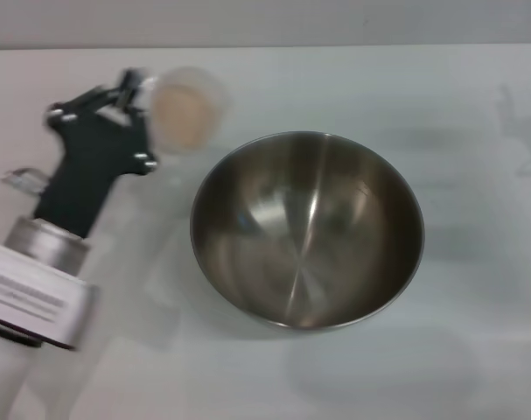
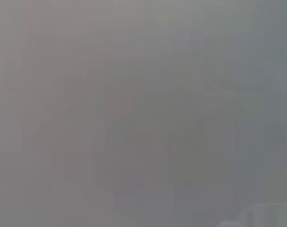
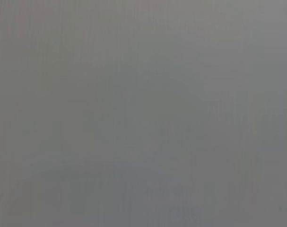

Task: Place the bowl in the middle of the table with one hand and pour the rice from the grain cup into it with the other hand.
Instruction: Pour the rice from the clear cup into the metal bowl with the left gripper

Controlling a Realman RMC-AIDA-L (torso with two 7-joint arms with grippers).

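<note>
left gripper (image 1: 129,101) nearest, clamped on grain cup (image 1: 188,107) of rice (image 1: 185,114), just beside the bowl's far-left rim | bowl (image 1: 307,229) mid-table (image 1: 475,350), empty | step: carrying to pour | next: move over bowl, tip | right gripper unseen

left arm (image 1: 38,289) lower left of frame: white link with printed label, silver collar, black gripper (image 1: 125,96) body with silver screws.
</note>
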